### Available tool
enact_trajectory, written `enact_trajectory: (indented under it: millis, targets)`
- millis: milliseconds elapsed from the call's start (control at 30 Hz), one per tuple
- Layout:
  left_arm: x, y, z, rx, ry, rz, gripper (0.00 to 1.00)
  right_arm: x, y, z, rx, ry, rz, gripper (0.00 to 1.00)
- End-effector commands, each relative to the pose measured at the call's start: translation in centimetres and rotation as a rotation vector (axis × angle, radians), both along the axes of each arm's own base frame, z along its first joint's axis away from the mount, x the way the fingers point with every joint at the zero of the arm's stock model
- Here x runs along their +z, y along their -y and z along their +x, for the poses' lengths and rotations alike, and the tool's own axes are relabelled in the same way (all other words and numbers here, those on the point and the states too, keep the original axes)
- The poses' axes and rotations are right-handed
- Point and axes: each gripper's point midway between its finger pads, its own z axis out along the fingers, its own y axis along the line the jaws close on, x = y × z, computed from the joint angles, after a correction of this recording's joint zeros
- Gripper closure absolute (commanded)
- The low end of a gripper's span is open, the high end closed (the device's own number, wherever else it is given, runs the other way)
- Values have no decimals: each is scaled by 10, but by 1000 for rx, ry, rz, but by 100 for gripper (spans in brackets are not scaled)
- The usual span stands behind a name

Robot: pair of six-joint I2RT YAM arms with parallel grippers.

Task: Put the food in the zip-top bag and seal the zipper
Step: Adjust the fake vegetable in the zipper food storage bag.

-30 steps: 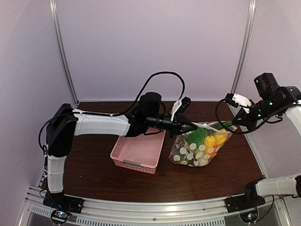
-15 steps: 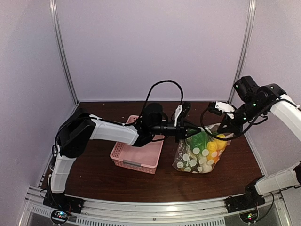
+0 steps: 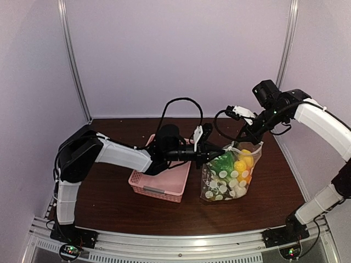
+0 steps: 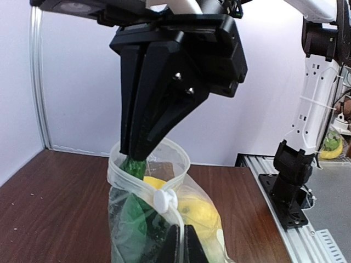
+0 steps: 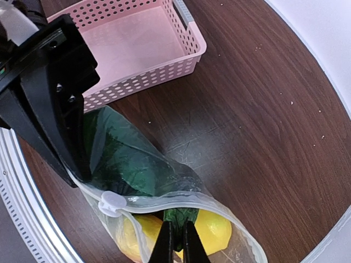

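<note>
The clear dotted zip-top bag stands on the table, holding yellow lemons, orange pieces, a green leafy vegetable and the cucumber. Its mouth stands open in a loop, and a white slider sits on the zipper. My left gripper is shut on the near mouth edge just below the slider, as the left wrist view shows. My right gripper is shut on the cucumber's end, inside the open mouth. My left gripper holds the bag upright.
The pink lattice basket sits left of the bag under my left arm, and nothing shows inside it. Purple walls close the table at the back and sides. An aluminium rail runs along the table's near edge.
My right arm has swung left and brought its gripper to the bag's mouth. My left gripper has drawn back left a little. The bag has shifted left and stands more upright.
</note>
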Motion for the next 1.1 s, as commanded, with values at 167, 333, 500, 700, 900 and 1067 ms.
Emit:
enact_trajectory:
  millis: [167,333,500,700,900,1067]
  targets:
    - [80,35,50,155,228,-388,100,48,66,36,-201,125,-9,100]
    - [79,49,37,19,182,-437,98,38,62,19,-161,102,34,100]
    - [22,39,-14,-159,148,-242,91,-13,45,-27,-59,7,-55,100]
    - [1,24,-65,-295,81,-116,85,-46,49,-75,28,-70,-149,100]
    - [18,24,-108,-378,111,-94,81,-19,53,-83,28,-26,-136,100]
    - [30,32,-115,-365,128,-75,87,-29,35,-80,37,-62,-96,100]
